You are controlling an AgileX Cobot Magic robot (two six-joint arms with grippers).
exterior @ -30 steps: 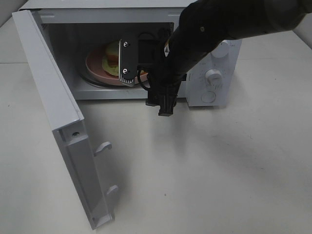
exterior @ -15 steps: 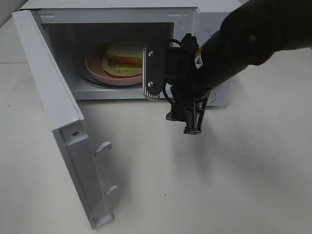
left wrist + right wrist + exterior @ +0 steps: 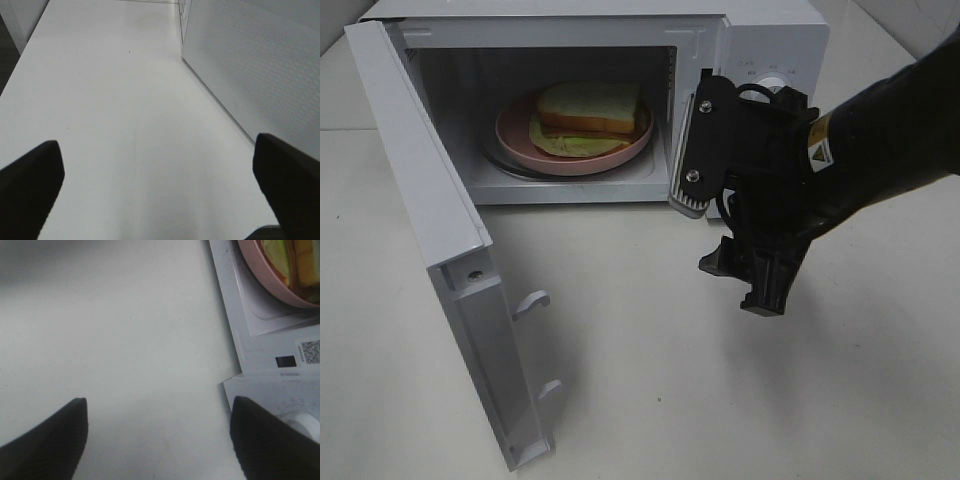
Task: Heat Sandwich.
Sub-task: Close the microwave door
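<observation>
Sandwich [image 3: 590,105] of pale white bread with yellow-green filling lies farthest back. Nearest, black left gripper [image 3: 155,160] and right gripper [image 3: 157,420] hang wide open over the white table [image 3: 650,390]. Beyond, the open white microwave [image 3: 775,40] holds it on a round pink plate [image 3: 515,142].

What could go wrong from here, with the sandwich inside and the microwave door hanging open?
The door stands wide open, so nothing can heat until an arm swings it shut; a clumsy push might shove the whole microwave. The open right gripper hangs close by a control knob and could knock it. A jolt might also shift the sandwich on its pink plate.
</observation>
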